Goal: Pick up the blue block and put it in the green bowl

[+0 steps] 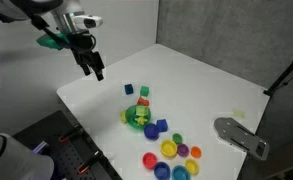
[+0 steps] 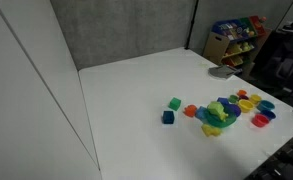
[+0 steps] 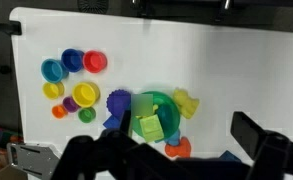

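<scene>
The tiny dark-blue block sits on the white table next to a small green cube; both also show in an exterior view, the block and the cube. The green bowl stands a little way off, with a lime-green piece inside it, and appears in the other views too. My gripper hangs open and empty above the table, up and away from the block. In the wrist view its fingers spread wide. A blue corner peeks out behind them.
An orange piece and a yellow piece lie by the bowl. Another blue block and several coloured round caps lie beyond it. A grey metal bracket sits near the table's edge.
</scene>
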`<state>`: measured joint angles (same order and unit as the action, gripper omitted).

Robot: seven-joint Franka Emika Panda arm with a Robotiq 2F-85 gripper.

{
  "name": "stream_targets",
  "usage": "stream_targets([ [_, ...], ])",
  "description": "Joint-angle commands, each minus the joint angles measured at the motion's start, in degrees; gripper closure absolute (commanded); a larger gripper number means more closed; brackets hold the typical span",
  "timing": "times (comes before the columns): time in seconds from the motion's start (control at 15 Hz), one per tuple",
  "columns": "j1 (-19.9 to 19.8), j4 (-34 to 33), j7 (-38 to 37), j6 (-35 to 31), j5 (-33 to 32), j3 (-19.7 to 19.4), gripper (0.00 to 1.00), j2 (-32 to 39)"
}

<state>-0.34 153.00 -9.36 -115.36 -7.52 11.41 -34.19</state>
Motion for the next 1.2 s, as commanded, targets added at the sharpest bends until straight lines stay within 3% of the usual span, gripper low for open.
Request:
stream_targets([
  [0.0, 1.27, -0.10, -0.63, 0.20, -0.71, -1.18, 0.00, 0.16],
  [0.27, 1.27, -0.10, -0.63, 0.20, -0.71, -1.18, 0.00, 0.16],
  [0.53, 1.03, -2.45, -0.89, -2.77, -1.01, -1.16, 0.00, 4.83],
  [1.13, 0.49, -12.02, -0.47, -14.31, -0.76, -3.06, 0.00, 22.42],
])
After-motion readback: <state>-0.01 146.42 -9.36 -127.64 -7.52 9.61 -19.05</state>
